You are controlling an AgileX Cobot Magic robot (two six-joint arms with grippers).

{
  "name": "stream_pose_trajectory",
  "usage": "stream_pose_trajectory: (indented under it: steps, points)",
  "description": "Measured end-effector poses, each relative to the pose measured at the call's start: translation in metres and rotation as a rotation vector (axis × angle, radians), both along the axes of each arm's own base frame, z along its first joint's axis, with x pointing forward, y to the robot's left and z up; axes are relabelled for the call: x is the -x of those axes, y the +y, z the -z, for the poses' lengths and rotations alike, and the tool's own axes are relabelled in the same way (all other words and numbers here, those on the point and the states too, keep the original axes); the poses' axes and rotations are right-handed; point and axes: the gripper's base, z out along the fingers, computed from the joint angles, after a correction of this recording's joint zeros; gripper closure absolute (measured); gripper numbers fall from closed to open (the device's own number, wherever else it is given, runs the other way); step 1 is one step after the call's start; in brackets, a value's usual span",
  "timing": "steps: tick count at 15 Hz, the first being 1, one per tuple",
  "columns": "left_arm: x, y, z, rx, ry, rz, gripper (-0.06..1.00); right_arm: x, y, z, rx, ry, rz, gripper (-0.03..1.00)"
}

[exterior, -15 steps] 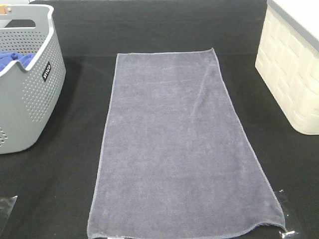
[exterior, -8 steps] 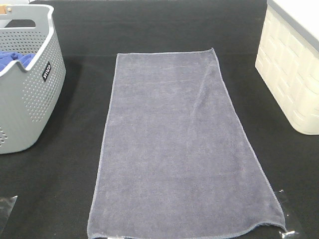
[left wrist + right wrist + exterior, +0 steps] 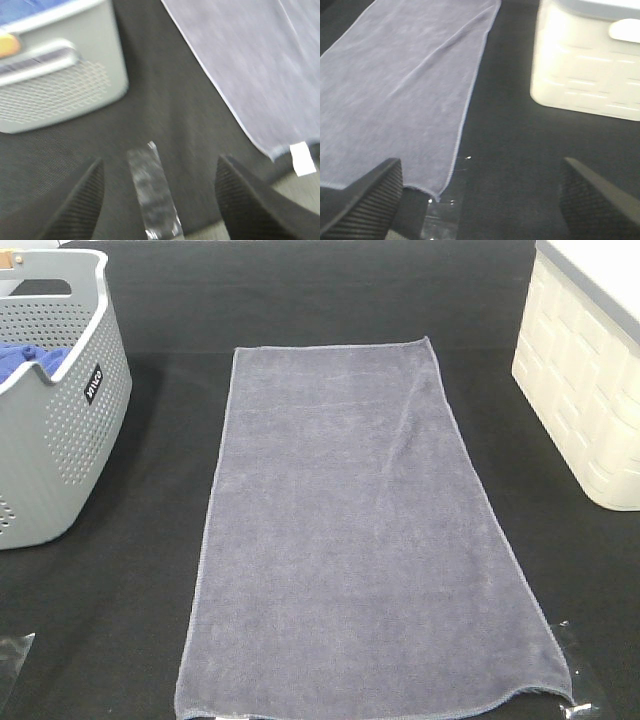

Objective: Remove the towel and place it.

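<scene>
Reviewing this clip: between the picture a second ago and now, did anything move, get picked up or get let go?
Nothing visibly changed. The towel lies spread flat on the black table as before, between the grey basket holding the blue cloth and the cream bin. Both grippers, left and right, stand open above the table, holding nothing.

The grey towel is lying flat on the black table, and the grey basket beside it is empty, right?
Not quite. The towel does lie flat on the black table, but the grey basket beside it is not empty: the exterior high view shows a bright blue cloth inside it.
</scene>
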Motion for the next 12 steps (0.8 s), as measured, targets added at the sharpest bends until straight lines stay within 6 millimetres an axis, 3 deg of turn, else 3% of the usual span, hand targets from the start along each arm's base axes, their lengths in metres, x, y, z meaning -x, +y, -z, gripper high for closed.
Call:
stream_pose_trajectory:
  steps: [3,12]
  points:
    - [0.0148,0.0014,0.0000,0.009,-0.096,-0.066,0.32,0.0000,0.0010,0.0000,0.000,-0.006,0.093,0.18]
    - [0.0149,0.0014,0.0000,0.009,-0.097,-0.078,0.32,0.0001,0.0012,0.0000,-0.001,-0.007,0.104,0.18]
